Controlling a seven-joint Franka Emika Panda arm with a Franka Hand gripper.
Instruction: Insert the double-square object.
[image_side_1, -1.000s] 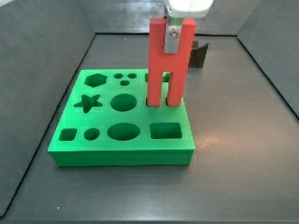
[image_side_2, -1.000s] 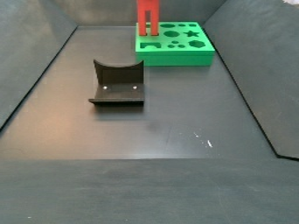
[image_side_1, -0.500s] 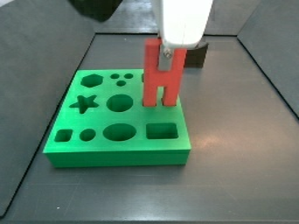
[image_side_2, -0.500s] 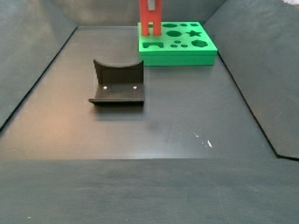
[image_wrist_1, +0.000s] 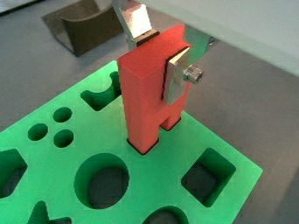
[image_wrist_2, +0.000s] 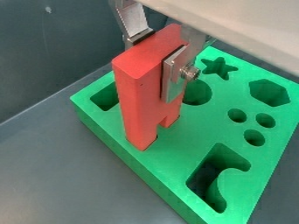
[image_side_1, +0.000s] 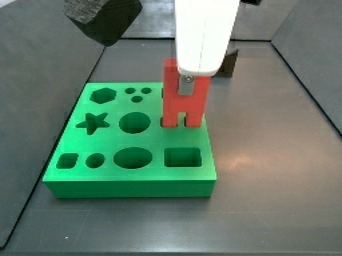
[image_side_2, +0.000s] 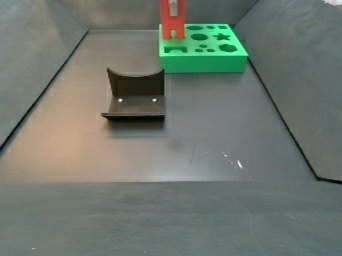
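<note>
The hand (image_wrist_1: 162, 54) grips the upright double-square object (image_wrist_1: 149, 96), its prongs entering the green board (image_wrist_1: 222, 210) near one edge.

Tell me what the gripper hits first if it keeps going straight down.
Probably the green board: the gripper is shut on the double-square object, whose prongs already reach the board's top, apparently at its slot.

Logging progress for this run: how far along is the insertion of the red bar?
Done: the double-square object is upright with its prongs entering the green board. In hand: the gripper clamps its upper end. Left: seating it fully, then releasing; depth cannot be told.
</note>
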